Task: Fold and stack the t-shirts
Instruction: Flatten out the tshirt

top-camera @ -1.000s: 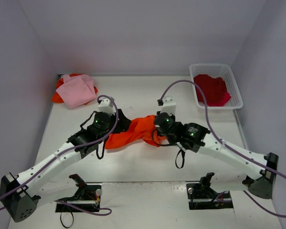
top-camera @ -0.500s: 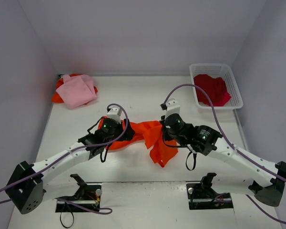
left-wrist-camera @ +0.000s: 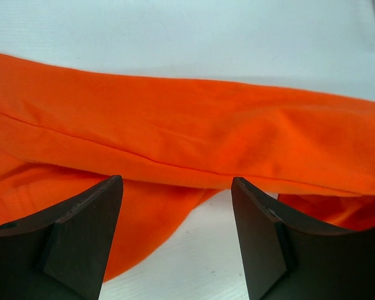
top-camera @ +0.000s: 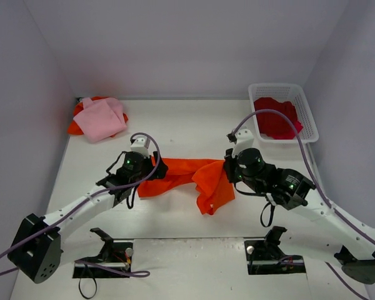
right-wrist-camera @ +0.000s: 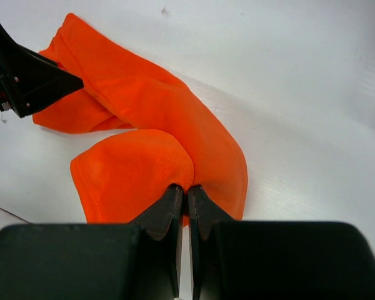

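**Left side just let go, right side has dragged the shirt out, heads up**

So your left gripper (left-wrist-camera: 175,187) has opened up over the last second. Its jaws now stand well apart with nothing pinched, and the orange t-shirt (top-camera: 187,178) just lies across the table (top-camera: 175,131) past the tips. Meanwhile your right gripper (right-wrist-camera: 182,190) is clamped tight on a fold of that same shirt and has swung out to the right. A second ago the shirt was already stretched out between the two wrists. Now it's drawn into a long band across the middle of the table, with a flap trailing toward the near side by the right arm.

My read: you're mid-spread, not folding yet. With only one end held, any more pulling will probably drag the whole shirt rightward instead of flattening it. I'd get the left one re-pinched on a hem or shoulder first.

Rest of the pile: the pink t-shirt (top-camera: 103,119) sits at the far left on top of some orange cloth (top-camera: 75,126), and the crimson t-shirt (top-camera: 276,117) is in the basket (top-camera: 311,122) at the far right, not folded.
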`<state>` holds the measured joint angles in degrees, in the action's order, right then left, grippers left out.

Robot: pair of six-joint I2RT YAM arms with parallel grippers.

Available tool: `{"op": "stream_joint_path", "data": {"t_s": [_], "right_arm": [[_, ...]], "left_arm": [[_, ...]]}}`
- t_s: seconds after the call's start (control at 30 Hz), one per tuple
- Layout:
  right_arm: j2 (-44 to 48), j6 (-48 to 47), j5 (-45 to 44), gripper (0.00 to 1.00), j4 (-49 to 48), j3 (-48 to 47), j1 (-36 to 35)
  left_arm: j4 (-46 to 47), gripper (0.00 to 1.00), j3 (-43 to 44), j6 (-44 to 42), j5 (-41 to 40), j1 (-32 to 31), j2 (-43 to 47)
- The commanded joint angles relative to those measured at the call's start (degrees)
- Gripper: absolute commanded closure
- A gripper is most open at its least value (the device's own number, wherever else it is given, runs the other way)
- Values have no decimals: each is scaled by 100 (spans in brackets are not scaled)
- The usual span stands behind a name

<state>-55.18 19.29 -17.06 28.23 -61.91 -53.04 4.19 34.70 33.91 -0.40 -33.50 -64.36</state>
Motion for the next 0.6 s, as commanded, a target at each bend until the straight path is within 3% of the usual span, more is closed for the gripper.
{"op": "stream_joint_path", "data": {"t_s": [0.0,0.33,0.57], "right_arm": [[297,-101,-8,100,-133,-50,162],[649,5,-307,100,-142,4,610],[596,5,-228,100,-142,-172,751]], "left_arm": [[442,35,2,-87,225,290,230],[574,35,151,-78,409,739,29],[1022,35,82,-938,427,818,178]]}}
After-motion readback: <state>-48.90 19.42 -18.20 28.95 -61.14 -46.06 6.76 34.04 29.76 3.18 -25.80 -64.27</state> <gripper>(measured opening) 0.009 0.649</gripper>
